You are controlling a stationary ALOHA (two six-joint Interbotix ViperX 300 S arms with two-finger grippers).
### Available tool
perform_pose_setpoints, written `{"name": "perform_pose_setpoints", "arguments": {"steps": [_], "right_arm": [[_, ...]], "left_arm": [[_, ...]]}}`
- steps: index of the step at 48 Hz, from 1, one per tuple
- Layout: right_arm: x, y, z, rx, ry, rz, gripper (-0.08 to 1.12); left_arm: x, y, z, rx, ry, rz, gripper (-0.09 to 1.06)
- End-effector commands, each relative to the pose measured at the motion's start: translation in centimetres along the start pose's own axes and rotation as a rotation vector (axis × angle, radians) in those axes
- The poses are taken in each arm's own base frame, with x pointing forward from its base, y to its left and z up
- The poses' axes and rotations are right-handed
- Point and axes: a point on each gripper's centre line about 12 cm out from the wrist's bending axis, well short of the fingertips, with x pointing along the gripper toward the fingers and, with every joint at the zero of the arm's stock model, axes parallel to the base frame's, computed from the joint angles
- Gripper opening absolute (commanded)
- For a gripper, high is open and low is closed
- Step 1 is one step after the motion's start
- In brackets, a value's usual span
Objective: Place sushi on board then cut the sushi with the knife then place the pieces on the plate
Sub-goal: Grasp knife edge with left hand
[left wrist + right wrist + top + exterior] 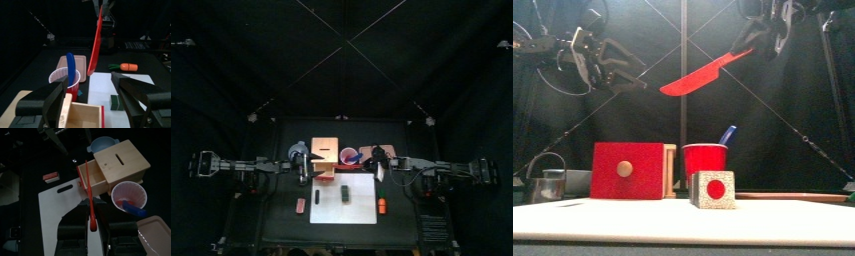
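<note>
Black table | right claw grips red knife | sushi well below

Clear air between sushi roll and red knife high above; wooden box, red cup close behind.

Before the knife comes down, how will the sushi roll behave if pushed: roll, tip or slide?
The sushi roll shows a square end and flat sides, so it probably will not roll. It lies loose on the smooth white board, so a sideways push may slide it. It looks low and blocky, so tipping seems unlikely.
</note>
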Motion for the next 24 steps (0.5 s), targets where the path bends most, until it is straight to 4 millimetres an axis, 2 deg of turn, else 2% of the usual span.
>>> {"name": "perform_pose_setpoints", "arguments": {"steps": [1,14,24], "right_arm": [[-0.6,0.2,0.5,0.004,-0.043,0.017,0.48],[-0.4,0.4,0.0,-0.004,-0.039,0.026,0.48],[-0.3,0.5,-0.4,-0.006,-0.032,0.031,0.48]], "left_arm": [[1.7,-0.3,1.3,-0.015,-0.037,-0.004,1.01],[5.2,-0.2,0.4,-0.023,-0.003,0.003,1.01],[7.2,-0.1,-0.1,-0.023,0.017,0.004,1.01]]}}
